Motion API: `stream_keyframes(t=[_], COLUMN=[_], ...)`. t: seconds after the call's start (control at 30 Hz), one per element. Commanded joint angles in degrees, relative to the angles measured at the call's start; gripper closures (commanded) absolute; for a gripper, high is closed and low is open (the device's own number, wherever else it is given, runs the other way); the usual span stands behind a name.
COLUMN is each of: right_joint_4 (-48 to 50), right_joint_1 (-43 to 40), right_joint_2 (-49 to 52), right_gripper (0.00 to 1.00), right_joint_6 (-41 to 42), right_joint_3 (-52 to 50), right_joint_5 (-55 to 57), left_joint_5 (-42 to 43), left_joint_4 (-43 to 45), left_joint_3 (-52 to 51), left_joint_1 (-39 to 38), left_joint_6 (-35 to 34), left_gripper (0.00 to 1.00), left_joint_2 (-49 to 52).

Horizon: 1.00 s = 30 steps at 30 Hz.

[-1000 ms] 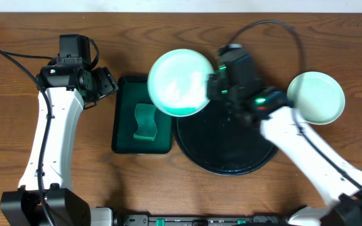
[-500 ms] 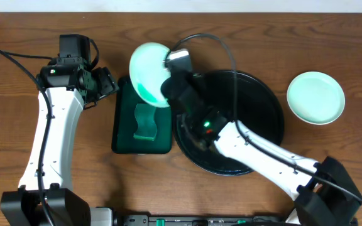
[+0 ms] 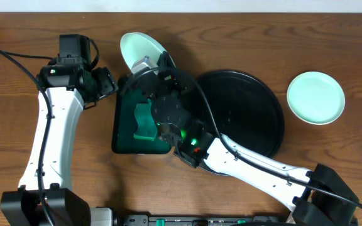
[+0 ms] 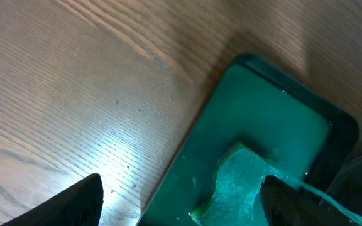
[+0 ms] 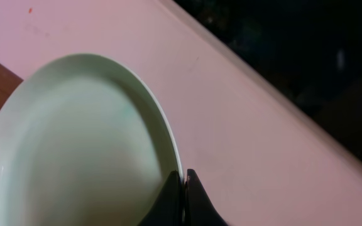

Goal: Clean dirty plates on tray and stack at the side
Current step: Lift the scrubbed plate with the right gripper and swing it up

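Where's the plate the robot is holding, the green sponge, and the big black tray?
held plate (image 3: 138,49): overhead view, middle of its tilted face.
green sponge (image 3: 144,122): overhead view, middle of its top.
round black tray (image 3: 250,110): overhead view, bare floor right of the arm.

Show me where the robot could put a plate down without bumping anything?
The black tray is bare on its right half. Bare wood lies between the left arm and the green tray. It is crowded over the green tray, where the right end effector holds a plate.
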Motion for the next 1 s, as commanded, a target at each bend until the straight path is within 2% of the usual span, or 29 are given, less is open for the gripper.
stream_keyframes(t=[0.0,0.27,0.6,0.97], right_joint_4=[1.49,1.55,1.53,1.51], right_joint_1=[0.44,0.79,0.74,0.74], right_joint_2=[-0.42,-0.42,-0.39,-0.39], right_gripper=[0.99,0.99,0.99,0.99], right_joint_6=[-8.96,-9.07,-1.38,-0.37], right_joint_3=[0.98,0.98,0.96,0.96], right_joint_5=[1.57,1.53,1.55,1.62], left_joint_5=[-0.33,-0.33,-0.33,-0.33], left_joint_4=[-0.22,-0.22,-0.22,-0.22], left_joint_3=[0.46,0.46,0.46,0.46], left_joint_1=[0.28,0.28,0.28,0.28], left_joint_6=[0.55,0.55,0.55,0.55], left_gripper=[0.20,0.20,0.20,0.20], left_joint_2=[0.28,0.28,0.28,0.28])
